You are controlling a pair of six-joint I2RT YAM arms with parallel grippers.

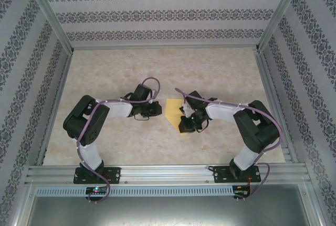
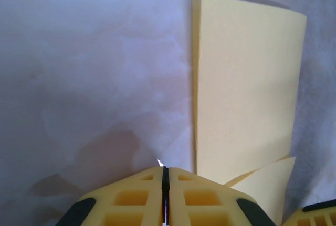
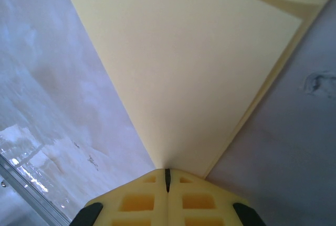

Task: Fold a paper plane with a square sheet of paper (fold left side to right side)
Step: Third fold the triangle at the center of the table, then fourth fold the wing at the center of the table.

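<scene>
The square sheet of paper is yellow and lies folded into a narrower strip mid-table, between the two grippers. In the left wrist view the sheet lies flat to the right of my left gripper, which is shut with nothing in it and stands apart from the paper's left edge. Its near corner lifts toward a finger of the other gripper. My right gripper is shut, and the doubled sheet narrows to a corner right at its tips. From above, the left gripper is left of the sheet and the right gripper is over its near right end.
The tabletop is pale marble-patterned, with patterned walls on three sides. An aluminium rail runs along the near edge where both arm bases are bolted. Bare table stretches behind and to both sides of the paper.
</scene>
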